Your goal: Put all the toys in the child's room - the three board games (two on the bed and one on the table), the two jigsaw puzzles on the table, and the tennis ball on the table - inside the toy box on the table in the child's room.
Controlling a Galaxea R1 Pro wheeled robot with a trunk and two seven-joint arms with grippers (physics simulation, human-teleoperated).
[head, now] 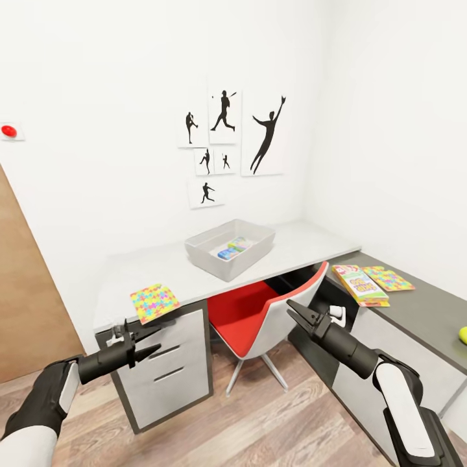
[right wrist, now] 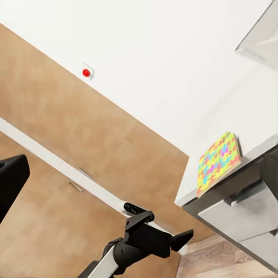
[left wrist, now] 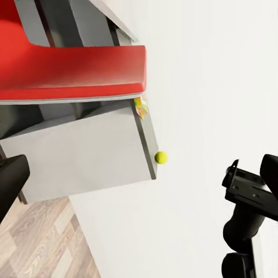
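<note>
Nearest the camera in the head view, both arms are raised over the wooden floor [head: 259, 421] with nothing held: the left gripper [head: 148, 342] has its fingers spread apart, pointing toward the drawer unit [head: 165, 363], and the right gripper [head: 299, 313] also has its fingers spread, aimed at the red chair [head: 250, 318]. The chair is tucked partly under the L-shaped bench [head: 143, 269]. On the left end of the bench, near its front edge, lies a colourful jigsaw puzzle [head: 154, 301], which the right wrist view shows overhanging the edge slightly [right wrist: 218, 163]. On the right wing of the bench lies a board game [head: 359, 284], with a second jigsaw puzzle [head: 388, 278] just beside it toward the wall. Nearer along the same wing, close to the picture's edge, sits the yellow-green tennis ball [head: 463, 335], also seen in the left wrist view [left wrist: 161, 157]. Farther back, near the bench's corner, stands the grey toy box [head: 259, 250], open-topped, with two small colourful boxes [head: 232, 250] lying inside it. Behind it, on the white wall, hang baseball-player silhouette pictures [head: 233, 139], and a red button [head: 8, 130] sits above the wooden door [head: 26, 305] at left.
</note>
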